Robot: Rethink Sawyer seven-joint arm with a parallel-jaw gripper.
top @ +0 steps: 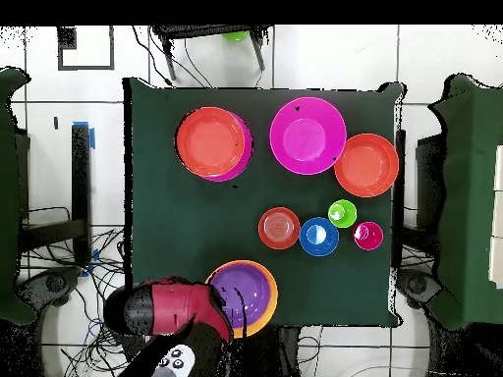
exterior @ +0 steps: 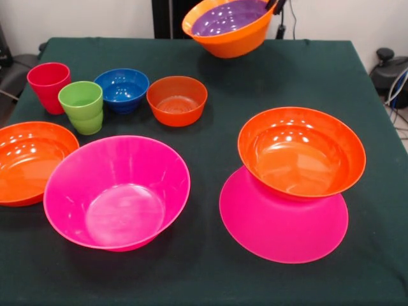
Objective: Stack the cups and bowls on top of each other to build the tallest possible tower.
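My gripper (exterior: 275, 6) is shut on the right rim of the large orange bowl (exterior: 233, 39), which has the purple bowl (exterior: 227, 18) nested in it. It holds both tilted above the table's far edge. In the overhead view the pair (top: 243, 295) sits beside my arm (top: 172, 309). The tower (exterior: 284, 220) is an upturned hot pink bowl with a shallow red-orange bowl (exterior: 301, 153) upright on it; it also shows in the overhead view (top: 211, 142). The red cup (exterior: 48, 86) and the lime green cup (exterior: 81, 105) stand at the far left.
An upright hot pink bowl (exterior: 118, 191) stands front left, with a second shallow red-orange bowl (exterior: 29, 160) at the left edge. A small blue bowl (exterior: 122, 89) and a small red-orange bowl (exterior: 177, 100) stand beside the cups. The dark green table (exterior: 210, 280) has chairs around it.
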